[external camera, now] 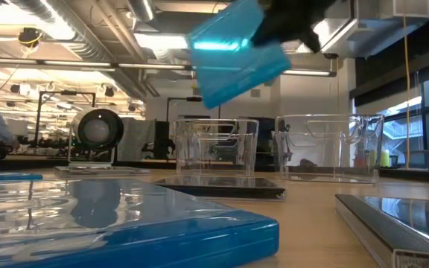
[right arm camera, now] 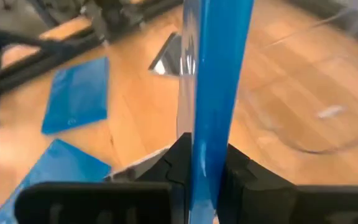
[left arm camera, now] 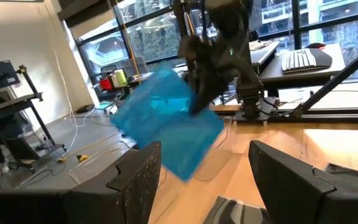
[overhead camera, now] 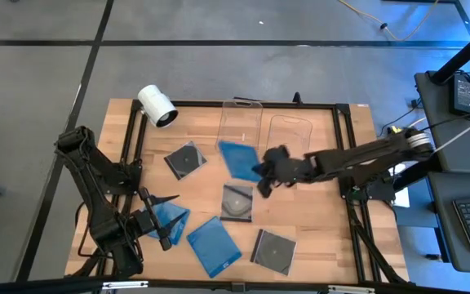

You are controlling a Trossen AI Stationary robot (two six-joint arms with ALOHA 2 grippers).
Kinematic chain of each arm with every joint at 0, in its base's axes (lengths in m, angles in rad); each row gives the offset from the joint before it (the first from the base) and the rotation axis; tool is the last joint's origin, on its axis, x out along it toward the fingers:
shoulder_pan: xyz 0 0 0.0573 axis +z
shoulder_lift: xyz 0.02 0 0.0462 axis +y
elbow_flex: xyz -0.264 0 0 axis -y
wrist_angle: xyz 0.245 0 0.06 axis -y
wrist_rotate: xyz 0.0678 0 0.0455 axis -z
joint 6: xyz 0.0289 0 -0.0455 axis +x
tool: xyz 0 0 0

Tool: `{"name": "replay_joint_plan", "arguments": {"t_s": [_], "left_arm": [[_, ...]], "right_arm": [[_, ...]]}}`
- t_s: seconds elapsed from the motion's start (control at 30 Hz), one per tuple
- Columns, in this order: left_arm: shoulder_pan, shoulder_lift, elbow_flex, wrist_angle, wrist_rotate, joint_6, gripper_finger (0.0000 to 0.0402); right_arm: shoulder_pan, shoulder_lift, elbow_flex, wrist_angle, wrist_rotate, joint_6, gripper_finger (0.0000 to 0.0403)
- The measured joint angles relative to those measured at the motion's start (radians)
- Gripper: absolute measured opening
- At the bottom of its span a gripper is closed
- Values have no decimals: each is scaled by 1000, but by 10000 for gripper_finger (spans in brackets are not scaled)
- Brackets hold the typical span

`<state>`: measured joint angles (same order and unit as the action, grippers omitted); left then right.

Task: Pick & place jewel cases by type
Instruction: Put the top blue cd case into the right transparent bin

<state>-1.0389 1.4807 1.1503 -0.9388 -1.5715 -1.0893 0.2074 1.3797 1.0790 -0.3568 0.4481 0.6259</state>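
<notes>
Several jewel cases are in the high view. Lying flat on the table are dark ones (overhead camera: pixel 184 159), (overhead camera: pixel 237 202), (overhead camera: pixel 272 251) and blue ones (overhead camera: pixel 214 245), (overhead camera: pixel 168 219). My right gripper (overhead camera: pixel 269 170) reaches in from the table's right to its middle. It is shut on a third blue case (overhead camera: pixel 239 158), held in the air just near of the left clear tub (overhead camera: pixel 241 122). My left gripper (left arm camera: pixel 204 180) is open over the near-left blue case and touches nothing that I can see. My right gripper pinches the blue case between its two fingers (right arm camera: pixel 178 163) at one edge (right arm camera: pixel 209 140), the side toward the table's right. The fingers come slanting down from the right. The case (external camera: pixel 237 52) is lifted clear, tilted, and sticks out beyond the fingertips toward the left.
Two clear tubs (external camera: pixel 216 145), (external camera: pixel 326 145) stand side by side at the table's far middle. A white cylinder (overhead camera: pixel 157 106) lies at the far left corner. A black frame (overhead camera: pixel 345 147) runs along the table's edges. Bare wood shows on the near right of the table.
</notes>
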Motion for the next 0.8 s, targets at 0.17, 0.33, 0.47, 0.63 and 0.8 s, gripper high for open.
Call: {"name": "replay_joint_plan", "arguments": {"t_s": [0.17,0.33,0.47,0.63,0.8], "left_arm": [[0,0,0,0,0,3,239],[1,0,0,0,0,3,239],[6,0,0,0,0,3,239],[28,0,0,0,1,3,239],[60,0,1,0,21,3,239]], "right_arm": [[-48,-167,0,-220,-7,164,46],[-93,-252,0,-517,82,371,46],[-127,-256,-7,-683,92,536,46],[-165,-255,-56,-677,55,622,46],[-206,-254,-122,-585,22,638,46]]}}
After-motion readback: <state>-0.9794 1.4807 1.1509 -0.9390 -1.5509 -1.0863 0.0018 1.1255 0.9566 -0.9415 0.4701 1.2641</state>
